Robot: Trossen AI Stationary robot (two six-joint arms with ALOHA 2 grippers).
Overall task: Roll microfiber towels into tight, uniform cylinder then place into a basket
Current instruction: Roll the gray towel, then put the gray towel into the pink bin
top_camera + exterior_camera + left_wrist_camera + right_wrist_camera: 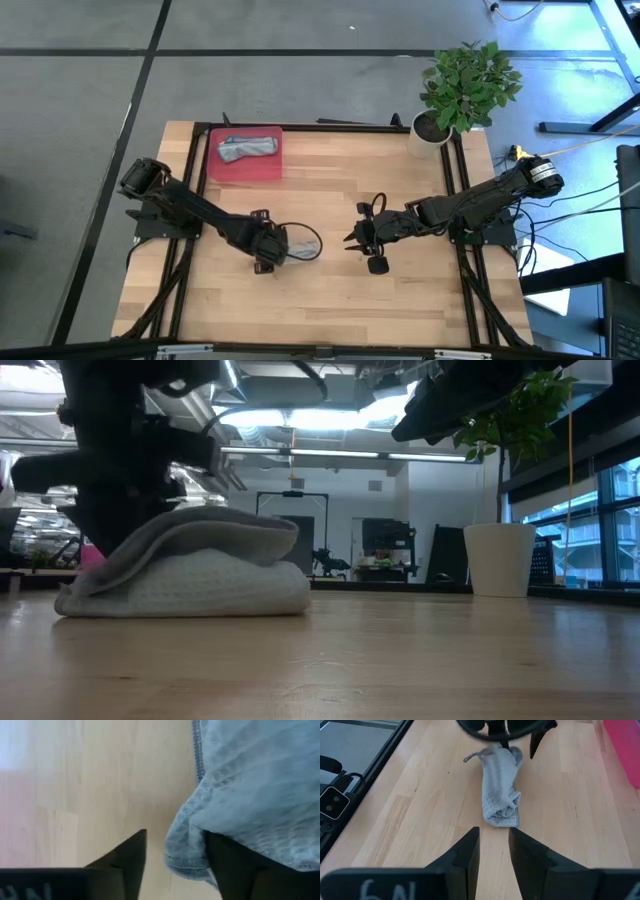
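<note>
I see the red basket [243,165] at the worktop's far edge holding one rolled grey towel [247,148]. The second rolled towel [500,790] lies mid-worktop, partly hidden under my left claw [272,245], whose fingers straddle one end, parted. The right claw [493,851] hovers nearby, narrowly parted, empty.

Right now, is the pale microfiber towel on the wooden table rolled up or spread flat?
Rolled. The pale microfiber towel lies as a loose cylinder on the table, its spiral end showing, at the left gripper.
</note>
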